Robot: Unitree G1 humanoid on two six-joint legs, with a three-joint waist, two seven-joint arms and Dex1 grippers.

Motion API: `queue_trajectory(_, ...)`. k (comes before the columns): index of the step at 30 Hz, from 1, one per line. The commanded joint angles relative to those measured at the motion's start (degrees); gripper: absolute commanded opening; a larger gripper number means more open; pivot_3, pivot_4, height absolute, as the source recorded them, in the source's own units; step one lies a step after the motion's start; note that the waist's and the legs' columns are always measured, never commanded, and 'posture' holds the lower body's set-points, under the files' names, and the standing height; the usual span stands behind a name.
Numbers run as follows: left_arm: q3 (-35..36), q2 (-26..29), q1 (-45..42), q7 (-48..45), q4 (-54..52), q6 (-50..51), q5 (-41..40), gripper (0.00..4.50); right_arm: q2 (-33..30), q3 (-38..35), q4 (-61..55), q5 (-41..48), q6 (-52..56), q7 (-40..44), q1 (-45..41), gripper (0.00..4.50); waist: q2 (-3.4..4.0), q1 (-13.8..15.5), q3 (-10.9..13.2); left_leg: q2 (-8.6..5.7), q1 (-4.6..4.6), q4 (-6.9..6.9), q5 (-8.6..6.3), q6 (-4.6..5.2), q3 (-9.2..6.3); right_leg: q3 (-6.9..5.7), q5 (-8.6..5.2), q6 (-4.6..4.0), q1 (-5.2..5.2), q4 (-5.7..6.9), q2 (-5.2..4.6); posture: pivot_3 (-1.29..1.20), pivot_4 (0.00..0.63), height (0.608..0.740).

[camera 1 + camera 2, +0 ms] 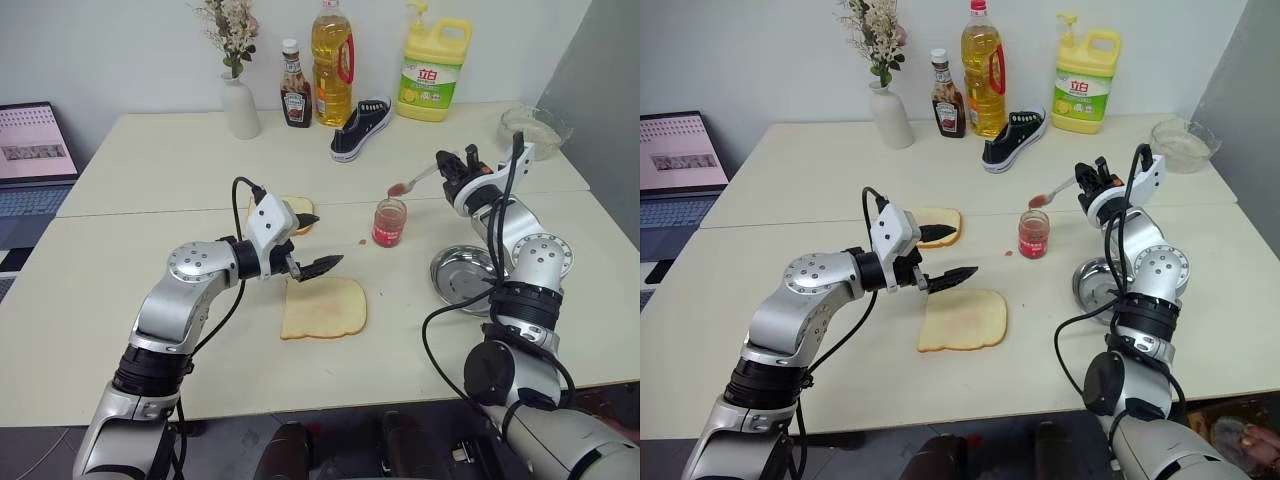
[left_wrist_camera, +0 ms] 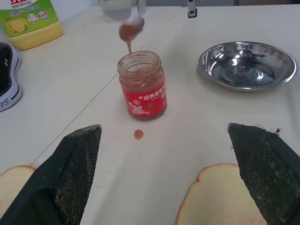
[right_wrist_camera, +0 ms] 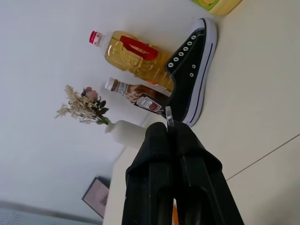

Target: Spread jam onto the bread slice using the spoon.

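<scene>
While my right claw (image 1: 452, 170) stays out of it, I'll say only this: it is clamped on the spoon (image 1: 412, 184), whose handle runs toward the robot's left and slightly down, leaving the jam-loaded bowl poised just above the open jam jar (image 1: 389, 222). From there the bread slice (image 1: 324, 307) lies nearer me and to the left, domed end toward the jar, so I judge the carry goes down-left across the counter (image 1: 150, 180). My left claw (image 1: 311, 243) hangs spread wide and empty, nearer the slice. Its wrist view shows a jam drip (image 2: 138, 134) beside the jar and a thread hanging off the spoon; the right wrist view gives just the handle tip between the fingers.
</scene>
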Motion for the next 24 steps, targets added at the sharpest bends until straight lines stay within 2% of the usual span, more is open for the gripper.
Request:
queue_trajectory(1, 1.9, 1.4, -1.5, -1.6, -0.2, -1.9, -0.9, 4.50, 1.0, -1.6, -3.2, 6.5, -0.9, -1.9, -2.1, 0.03, 0.00, 0.0, 0.0, 0.00, 0.00, -0.01, 0.00, 0.00, 0.00, 0.00, 0.00, 0.00, 0.00, 0.00, 0.00, 0.00, 0.150, 0.740)
queue_trajectory(10, 2.5, 3.7, -1.6, -4.8, 0.7, -3.0, -1.4, 4.50, 2.2, -0.8, -4.4, 13.9, -2.4, -3.2, -1.5, 0.03, 0.02, -0.5, 0.0, 0.01, 0.00, -0.10, 0.00, 0.00, 0.01, 0.00, 0.00, 0.00, -0.04, -0.02, 0.01, 0.00, 0.150, 0.740)
queue_trajectory(15, 3.9, 6.5, 1.2, -7.6, -2.3, -2.2, -3.6, 4.50, 3.8, 0.9, -7.7, 20.0, -1.4, -4.8, -1.1, 0.03, 0.04, -1.1, 0.0, 0.04, -0.02, -0.13, 0.00, 0.00, 0.00, 0.00, 0.00, 0.00, -0.08, -0.01, 0.00, 0.00, 0.150, 0.740)
queue_trajectory(24, 9.1, 13.0, 9.2, -11.2, -9.7, 0.5, -10.0, 4.50, 4.7, 8.8, -16.4, 32.2, 3.1, -12.8, 3.8, 0.03, 0.10, -1.3, 0.1, 0.47, -0.11, -0.20, 0.00, 0.01, 0.08, 0.03, -0.01, -0.02, -0.24, 0.03, 0.06, 0.00, 0.150, 0.740)
